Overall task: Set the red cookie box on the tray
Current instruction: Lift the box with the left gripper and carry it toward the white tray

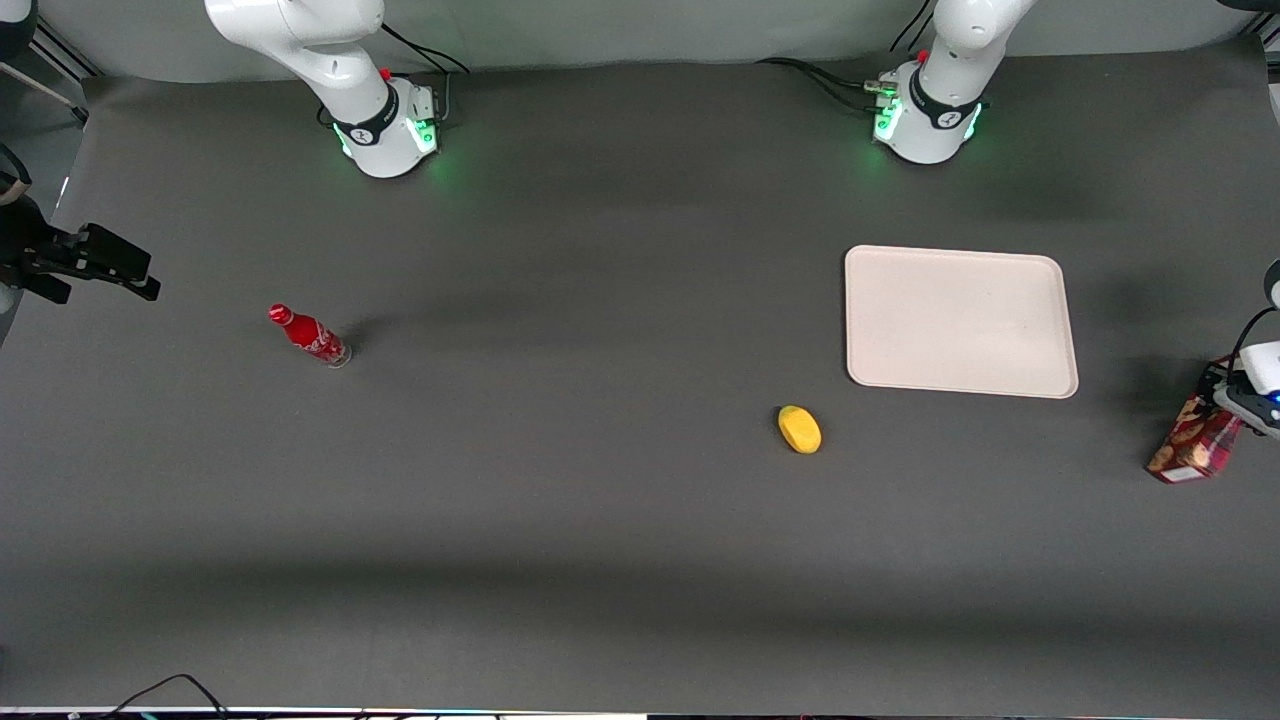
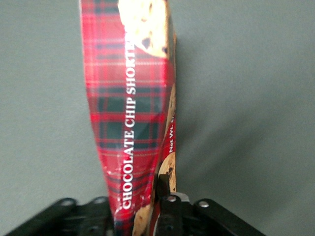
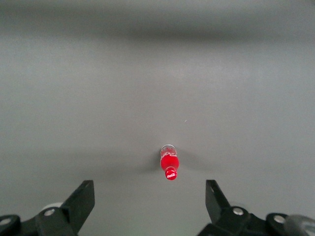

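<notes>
The red cookie box, red tartan with printed cookies, stands tilted at the working arm's end of the table, near the table's edge. My left gripper is shut on its upper end. In the left wrist view the box runs out from between the jaws of the gripper, squeezed narrow where one black finger presses its side. I cannot tell whether its lower end touches the table. The cream-white tray lies flat, beside the box toward the table's middle and a little farther from the front camera.
A yellow lemon-like object lies nearer the front camera than the tray. A small red bottle stands toward the parked arm's end of the table; it also shows in the right wrist view.
</notes>
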Robot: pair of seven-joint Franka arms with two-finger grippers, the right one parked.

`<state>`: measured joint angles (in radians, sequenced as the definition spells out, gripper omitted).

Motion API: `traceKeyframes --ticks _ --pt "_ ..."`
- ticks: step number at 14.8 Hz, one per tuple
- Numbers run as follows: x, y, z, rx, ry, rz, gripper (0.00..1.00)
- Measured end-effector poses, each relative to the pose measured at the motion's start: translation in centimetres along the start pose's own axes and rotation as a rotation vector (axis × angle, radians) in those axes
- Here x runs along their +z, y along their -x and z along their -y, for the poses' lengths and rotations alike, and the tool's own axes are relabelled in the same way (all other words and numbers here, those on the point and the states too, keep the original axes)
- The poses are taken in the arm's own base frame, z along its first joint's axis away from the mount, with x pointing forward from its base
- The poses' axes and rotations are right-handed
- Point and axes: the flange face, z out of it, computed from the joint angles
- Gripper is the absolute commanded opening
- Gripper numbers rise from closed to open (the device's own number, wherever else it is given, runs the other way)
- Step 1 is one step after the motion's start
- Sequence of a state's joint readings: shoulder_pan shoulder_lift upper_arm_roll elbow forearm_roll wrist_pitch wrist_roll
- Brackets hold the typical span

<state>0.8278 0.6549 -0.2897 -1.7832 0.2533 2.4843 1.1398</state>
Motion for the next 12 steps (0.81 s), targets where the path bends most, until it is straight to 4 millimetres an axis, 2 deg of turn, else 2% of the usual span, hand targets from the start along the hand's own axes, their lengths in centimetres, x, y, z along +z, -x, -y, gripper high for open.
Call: traceKeyframes --ticks 2,4,7,12 --pt "-1.3 -0.1 -0.2 -0.054 0.028 0.024 0.00" --pt "-4.2 -0.7 -0.2 -0.096 0.051 0.055 0.00" --pt "-11.2 -2.4 -1.0 -0.166 0.061 0.109 0.00" --pt "-22.8 -6.4 -3.6 -0.217 0.096 0.203 0.00"
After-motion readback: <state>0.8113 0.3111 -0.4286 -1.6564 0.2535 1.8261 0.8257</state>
